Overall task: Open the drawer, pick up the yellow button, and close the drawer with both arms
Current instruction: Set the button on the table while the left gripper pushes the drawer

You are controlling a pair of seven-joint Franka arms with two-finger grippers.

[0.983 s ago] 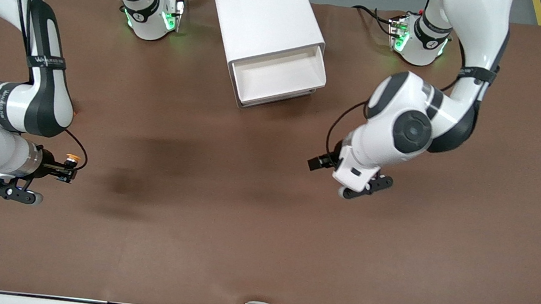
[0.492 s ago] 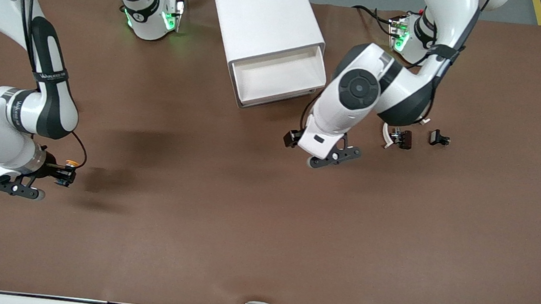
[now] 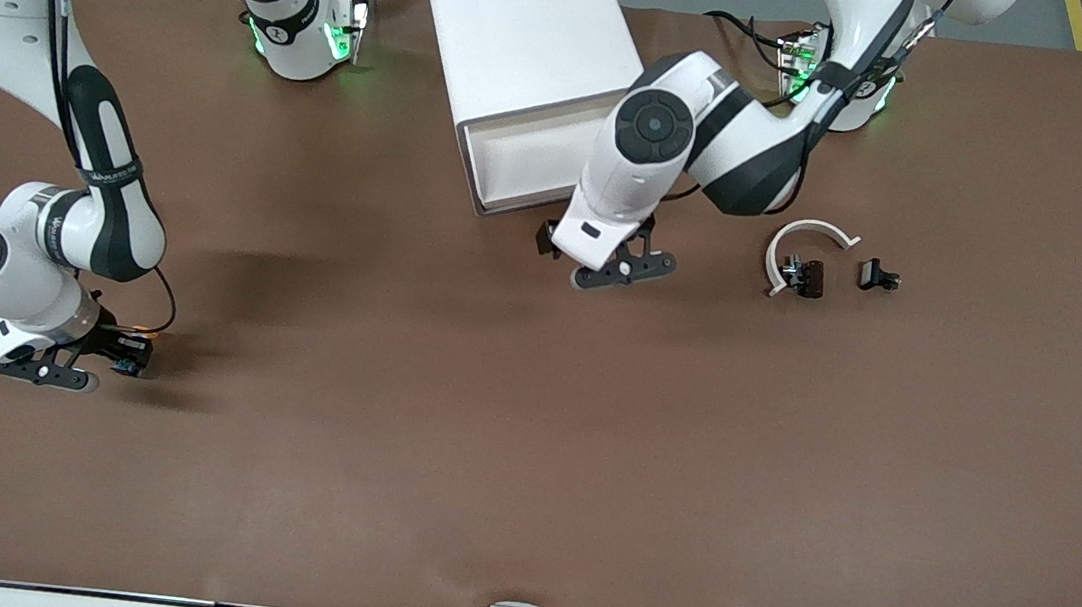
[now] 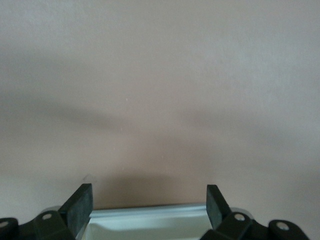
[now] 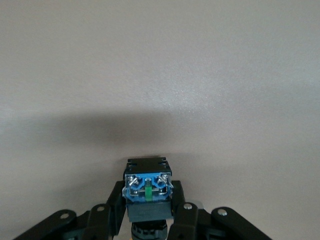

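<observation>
The white cabinet (image 3: pixel 520 20) stands near the arms' bases, and its drawer (image 3: pixel 516 155) is pulled out. My left gripper (image 3: pixel 548 240) is just in front of the drawer. In the left wrist view the left gripper (image 4: pixel 148 200) is open and empty, its fingers (image 4: pixel 80 205) wide apart with the drawer's white front edge (image 4: pixel 150 220) between them. My right gripper (image 3: pixel 128 356) is low over the table at the right arm's end, shut on the button (image 3: pixel 130 365). In the right wrist view the button's blue base (image 5: pixel 147 187) shows, clamped in the right gripper (image 5: pixel 148 215).
A white arc with a small black clip part (image 3: pixel 802 261) and a second black clip part (image 3: pixel 878 276) lie on the brown table (image 3: pixel 526 443) toward the left arm's end, beside the left arm's elbow.
My left arm has swung from over the middle of the table to the drawer's front, uncovering the clip parts. My right gripper has gone lower with the button.
</observation>
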